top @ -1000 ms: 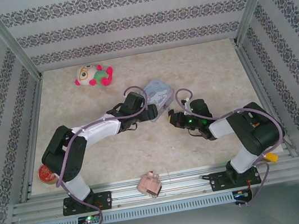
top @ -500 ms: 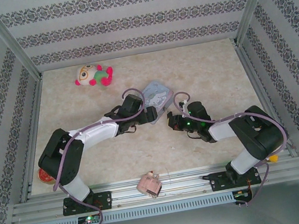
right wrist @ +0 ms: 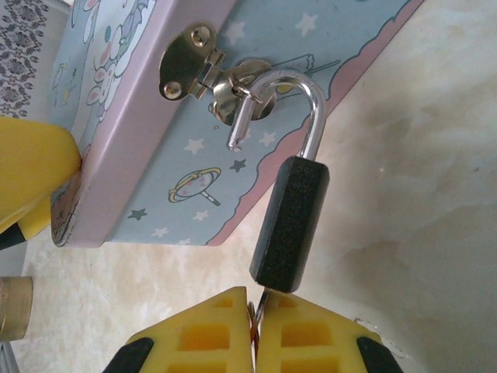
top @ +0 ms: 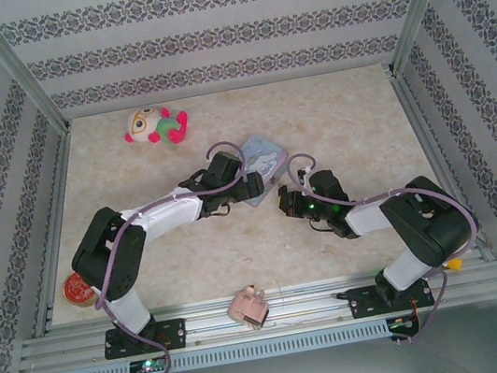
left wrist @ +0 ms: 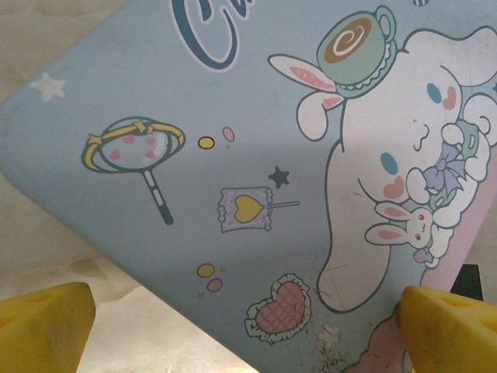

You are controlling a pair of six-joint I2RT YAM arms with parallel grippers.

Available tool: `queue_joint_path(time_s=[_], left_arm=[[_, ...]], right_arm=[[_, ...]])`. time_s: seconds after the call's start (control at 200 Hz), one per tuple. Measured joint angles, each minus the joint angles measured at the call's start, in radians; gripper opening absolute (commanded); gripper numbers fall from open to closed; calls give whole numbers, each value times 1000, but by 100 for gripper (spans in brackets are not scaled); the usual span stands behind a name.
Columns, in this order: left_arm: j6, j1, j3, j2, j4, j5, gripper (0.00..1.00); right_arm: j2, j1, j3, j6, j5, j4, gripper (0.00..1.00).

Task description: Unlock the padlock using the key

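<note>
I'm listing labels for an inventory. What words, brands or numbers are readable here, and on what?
"C": large dark-blue cursive letter on the tin lid. The following letters are cut off at the top edge of the left wrist view and unreadable.
padlock: no marking visible on its black body.
red disc: any print is too small to read.

Our two arms reach forward and bend inward. Our left gripper point(top: 251, 186), jaws spread wide, hangs just left of our right gripper point(right wrist: 252, 330), whose yellow pads are pinched tight on the key point(right wrist: 259, 300).
</note>
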Motion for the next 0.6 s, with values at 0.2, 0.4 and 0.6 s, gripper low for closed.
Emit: queue_joint_path(time_s=[0.2,0.4,0.6], left_arm=[[-1,0,-5,0,4,5,99],[-5,0,-11,0,16,13,99],[-16,0,-18,0,30,20,99]], right_arm=[[0,13,6,19,15,6,0],[0,19,14,24,26,7,0],[0,19,15,25,30,6,0]])
